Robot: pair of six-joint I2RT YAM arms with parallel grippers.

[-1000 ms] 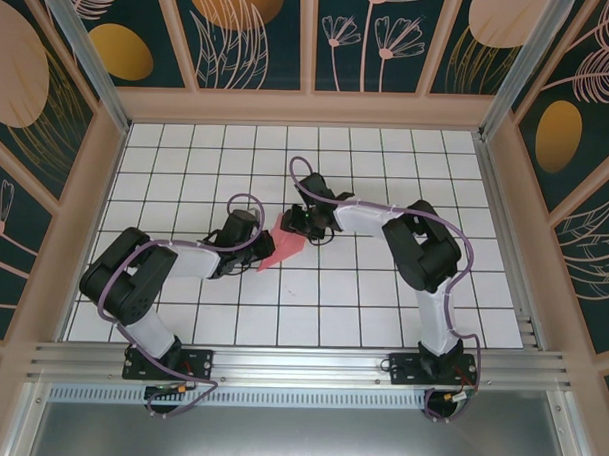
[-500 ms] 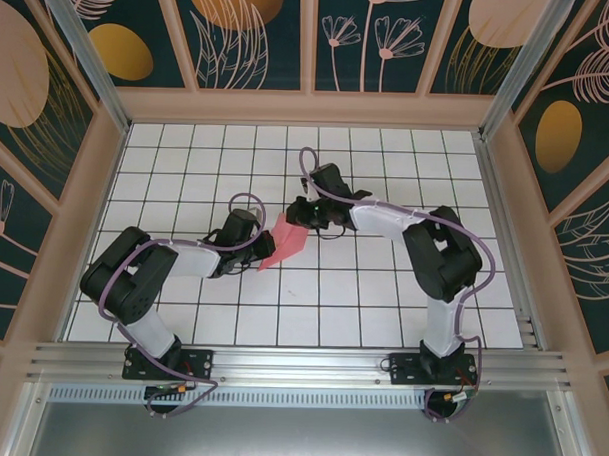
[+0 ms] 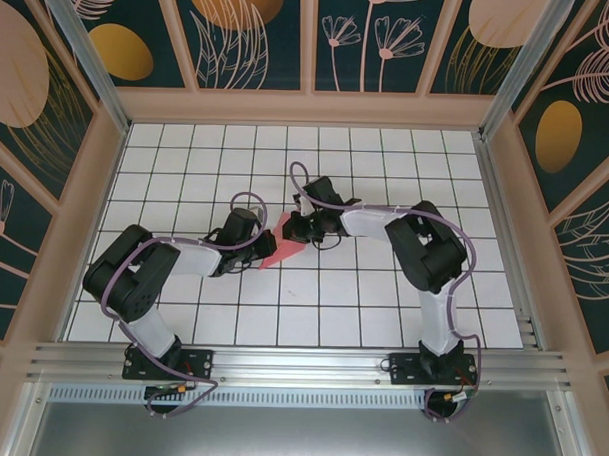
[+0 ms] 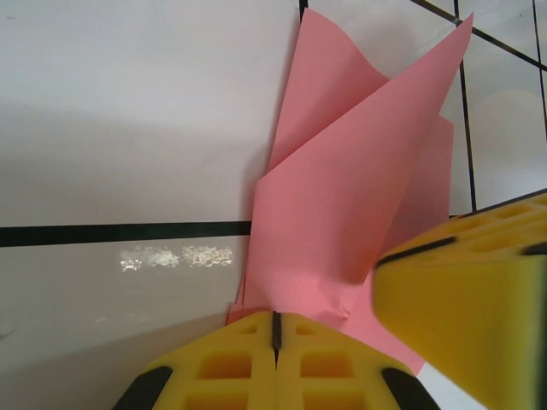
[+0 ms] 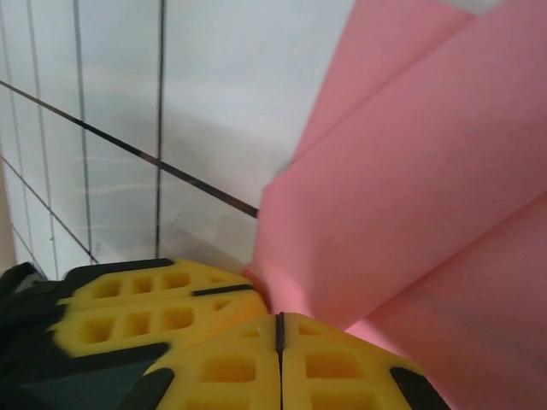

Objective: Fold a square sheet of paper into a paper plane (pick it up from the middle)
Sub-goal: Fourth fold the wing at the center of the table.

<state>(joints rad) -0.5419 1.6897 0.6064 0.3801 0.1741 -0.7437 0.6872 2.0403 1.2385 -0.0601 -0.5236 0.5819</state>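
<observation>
Salmon-pink paper sheet (image 3: 284,245), one only, stood loosely folded at the middle of the tiled table (image 3: 187,154). Two grippers, the left gripper (image 4: 275,329) and the right gripper (image 5: 279,329), were clenched on it, close together. For a clean crease, I think they should keep the edges aligned and pull gently.

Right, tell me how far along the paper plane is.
Done: the thin salmon-pink paper sheet is already folded into overlapping layers with a pointed tip. In hand: the left hand and the right hand are both shut on it, each pinching an edge. Left: it is not yet a slim dart with a centre ridge, so more folds look needed.
</observation>
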